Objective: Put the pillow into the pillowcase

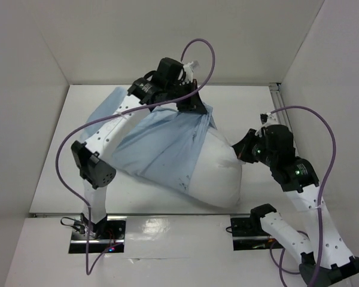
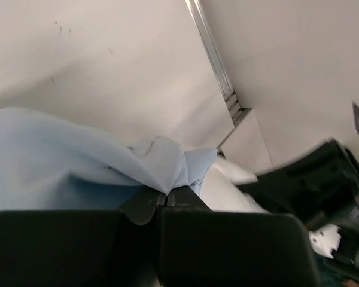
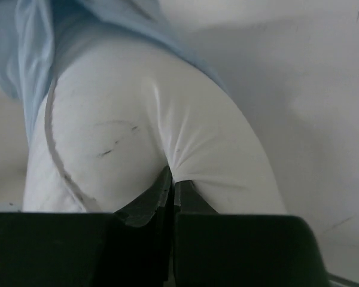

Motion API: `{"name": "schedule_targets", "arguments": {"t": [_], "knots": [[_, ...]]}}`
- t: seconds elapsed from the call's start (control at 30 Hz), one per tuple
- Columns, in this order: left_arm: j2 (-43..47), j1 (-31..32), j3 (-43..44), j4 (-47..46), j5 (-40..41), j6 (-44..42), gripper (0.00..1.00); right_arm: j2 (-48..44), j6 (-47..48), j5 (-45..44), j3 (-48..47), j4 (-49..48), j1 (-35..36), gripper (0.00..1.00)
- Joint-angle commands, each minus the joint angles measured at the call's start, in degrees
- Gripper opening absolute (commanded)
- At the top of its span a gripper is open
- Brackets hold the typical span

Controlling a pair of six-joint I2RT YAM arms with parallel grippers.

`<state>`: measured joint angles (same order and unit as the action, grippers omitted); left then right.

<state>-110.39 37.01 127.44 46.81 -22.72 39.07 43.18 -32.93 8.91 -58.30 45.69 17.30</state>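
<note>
Counting 1 pillow (image 1: 218, 173) on the table (image 1: 54, 179), its left part sheathed in 1 pillowcase (image 1: 155, 149), its right end bare and bulging out. 2 grippers: left gripper (image 2: 166, 192) pinched tight on the pillowcase's hem at the far side, right gripper (image 3: 172, 182) clamped on a fold of the pillow's bare end. Faint dark marks on the white fabric, unreadable as writing. Sheathed part of the pillow hidden. Left fingertips half buried in blue cloth.

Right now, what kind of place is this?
Likely a robot test enclosure: plain white walls box in a white table, and two arms hold a pillow and pillowcase.
</note>
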Motion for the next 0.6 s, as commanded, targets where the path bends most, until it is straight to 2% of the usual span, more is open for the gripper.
{"name": "schedule_targets", "arguments": {"t": [0.0, 0.1, 0.17, 0.2, 0.23, 0.27, 0.3, 0.33, 0.37, 0.4, 0.43, 0.5, 0.57], "knots": [[-5.35, -2.29, 3.34, -10.43, -1.54, 0.4, 0.0, 3.39, 1.2, 4.97, -3.56, 3.45, 0.98, 0.0], [-8.96, -3.96, 3.87, -10.94, 1.18, -0.92, 0.0, 8.93, 1.9, 4.46, -3.57, -2.52, 0.98, 0.0], [-11.06, -5.63, 6.05, -10.95, 1.97, -2.41, 0.0, 14.61, 2.77, -0.19, -3.57, -8.56, 0.98, 0.03], [-11.69, -6.16, 7.03, -10.95, 1.98, -3.03, 0.06, 16.92, 2.78, -3.51, -4.09, -10.52, 0.98, 0.05], [-11.69, -6.77, 7.99, -10.95, 1.98, -3.03, 0.18, 19.37, 3.74, -5.2, -5.06, -12.36, 0.46, 0.08], [-11.69, -7.91, 8.7, -10.95, 0.93, -3.9, 0.32, 24.45, 4.62, -6.61, -5.94, -14.47, -0.85, 0.17], [-10.56, -7.92, 9.23, -10.43, 0.92, -4.96, 0.48, 26.85, 5.41, -7.23, -8.21, -15.27, -2.08, 0.3], [-9.42, -8.62, 9.23, -10.42, 0.92, -5.49, 0.57, 29.05, 5.42, -7.24, -9.27, -15.8, -3.66, 0.64], [-8.01, -8.63, 8.71, -9.9, 2.05, -7.06, 0.65, 30.89, 5.42, -7.24, -10.24, -15.81, -5.59, 0.75], [-6.52, -8.63, 7.49, -9.89, 3.2, -7.95, 0.7, 33.61, 5.94, -5.41, -11.64, -17.03, -9.96, 0.8], [-3.2, -8.63, 6.69, -9.02, 4.43, -8.83, 0.82, 34.42, 5.95, -3.74, -12.35, -17.04, -12.27, 0.83], [-0.11, -6.79, 4.07, -6.74, 8.99, -11.99, 0.86, 34.43, 5.42, 0.22, -12.98, -17.56, -17.88, 0.88], [4.1, -5.64, 1.69, -4.63, 12.59, -14.18, 0.86, 32.07, 5.42, 2.59, -12.98, -18.18, -20.36, 0.91]]}}
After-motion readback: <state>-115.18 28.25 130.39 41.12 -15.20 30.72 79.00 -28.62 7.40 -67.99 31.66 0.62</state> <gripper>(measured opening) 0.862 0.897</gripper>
